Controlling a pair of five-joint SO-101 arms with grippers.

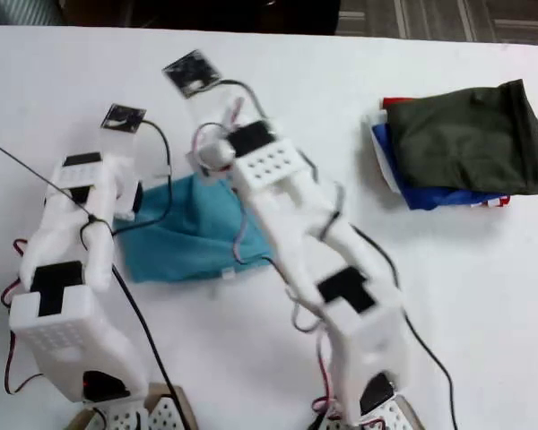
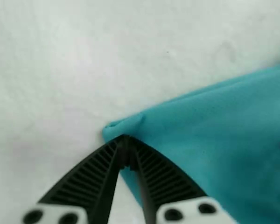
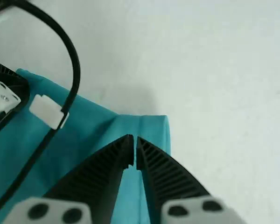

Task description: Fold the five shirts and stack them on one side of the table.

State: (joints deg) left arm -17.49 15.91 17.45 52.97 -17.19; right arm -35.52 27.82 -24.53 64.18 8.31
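Now the left fingers (image 2: 95, 172) and right fingers (image 3: 163, 175) are each pinching shut on the one teal shirt (image 1: 193, 235), which is lying crosswise between the two arms. One folded stack (image 1: 466, 143) is sitting well apart on the bench (image 1: 448, 305).

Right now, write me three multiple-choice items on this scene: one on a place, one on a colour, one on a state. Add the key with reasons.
1. The stack of folded shirts lies:
A. at the right side of the table
B. at its left edge
C. at its near edge, in the middle

2. The top shirt of that stack is:
A. red
B. teal
C. dark green

3. On the left gripper, the fingers are:
A. wide open above bare table
B. shut on a corner of the teal shirt
C. shut on a black cable

Key:
1 A, since the high view shows the stack far to the right.
2 C, since dark green cloth covers the blue, red and white layers.
3 B, since the left wrist view shows the tips closed with the teal corner bunched at them.
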